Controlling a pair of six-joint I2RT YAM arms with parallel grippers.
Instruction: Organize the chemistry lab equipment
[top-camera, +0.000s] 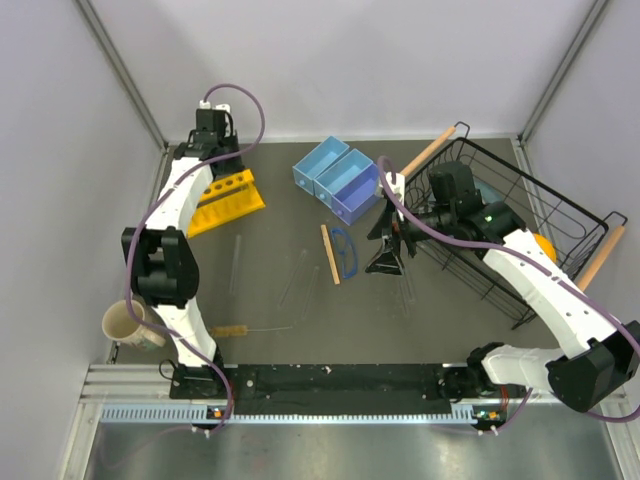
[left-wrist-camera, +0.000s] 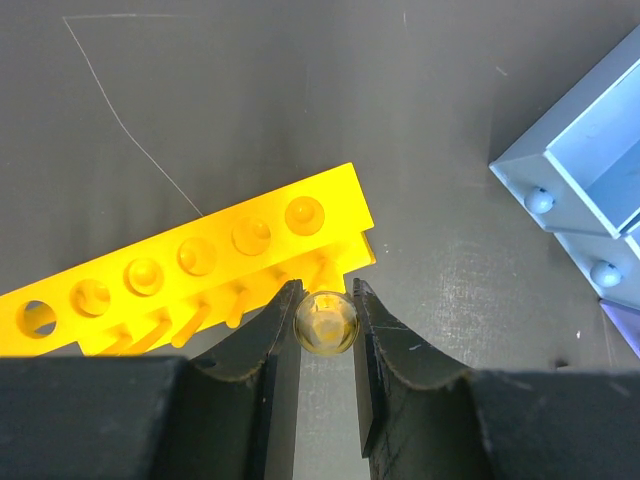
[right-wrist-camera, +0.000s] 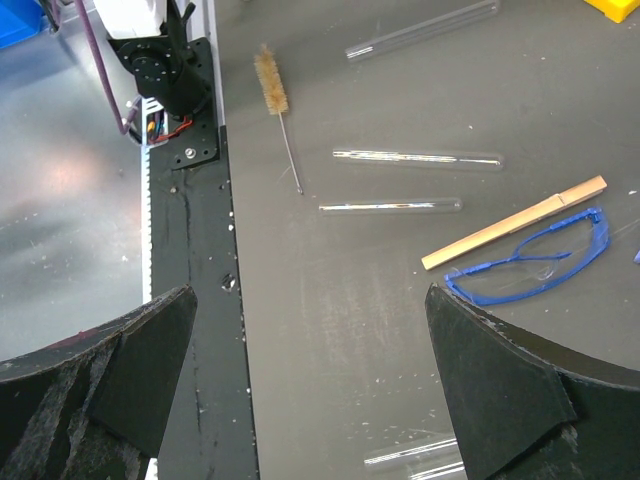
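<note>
1. While the left gripper (left-wrist-camera: 325, 300) points down at a slant towards the table (left-wrist-camera: 300, 100), its two black fingers (left-wrist-camera: 275, 335) are clamped on a clear glass tube (left-wrist-camera: 325, 323). The tube shows end-on as a round rim between them, so it stands upright in the grip.
2. The held tube is just beside the end of a yellow rack (left-wrist-camera: 200, 265). It is in front of the last hole and not in any hole. Whether glass touches plastic I cannot tell.
3. The rack carries a row of round holes along its top and lies at the far left of the table. Light blue bins (left-wrist-camera: 590, 160) stand to its right, apart from it.
4. The right gripper (right-wrist-camera: 310, 292) hangs over the middle-right of the table. Its jaws are spread wide, and tabletop, some glass and part of the front rail show between them.
5. Just beside its right finger in the wrist view lie the blue-framed safety glasses (right-wrist-camera: 530, 262). The wooden stick (right-wrist-camera: 515, 222) lies alongside them, and one end seems to meet the frame.
6. Beyond the stick, two loose tubes (right-wrist-camera: 418, 158) lie flat and roughly parallel, near each other but apart. Another tube (right-wrist-camera: 420, 30) lies farther on towards the rack, and more glass shows at the lower edge of the right wrist view.
7. The brush (right-wrist-camera: 268, 80) lies near the front rail. Its tan bristles are at one end, and its thin wire handle points towards the loose tubes.
8. In the overhead view, a black wire basket (top-camera: 530, 176) with wooden handles sits to the right of the right gripper.
9. A tan mug (top-camera: 128, 325) stands at the near-left edge, well apart from everything else.
</note>
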